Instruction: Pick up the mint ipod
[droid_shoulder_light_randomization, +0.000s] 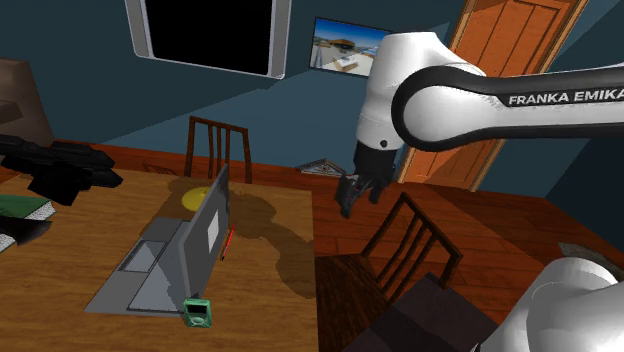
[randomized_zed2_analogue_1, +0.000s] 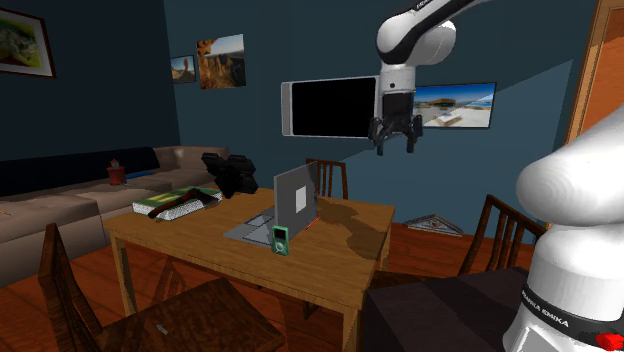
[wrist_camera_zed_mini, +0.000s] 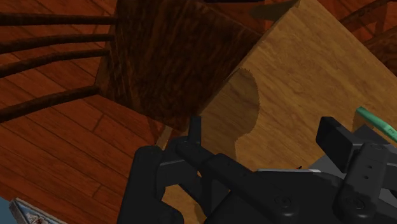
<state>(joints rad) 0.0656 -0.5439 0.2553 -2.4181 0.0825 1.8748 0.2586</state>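
While my pincer (randomized_zed2_analogue_1: 394, 145) hangs open and empty, high above the table (droid_shoulder_light_randomization: 272, 295), the mint ipod (droid_shoulder_light_randomization: 197, 313) stands upright just beside the laptop (droid_shoulder_light_randomization: 165, 258); I should descend squarely and straddle its thin sides.

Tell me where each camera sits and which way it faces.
Shoulder view: beside the stand, looking down over the table with laptop and ipod; arm and gripper at right.
Second exterior view: across the room, facing the table and the back wall; arm base at right, gripper high.
Wrist view: on the hand, looking down at the table's edge and a chair; black fingers show.
Shared: both exterior views show laptop, ipod and the open gripper.
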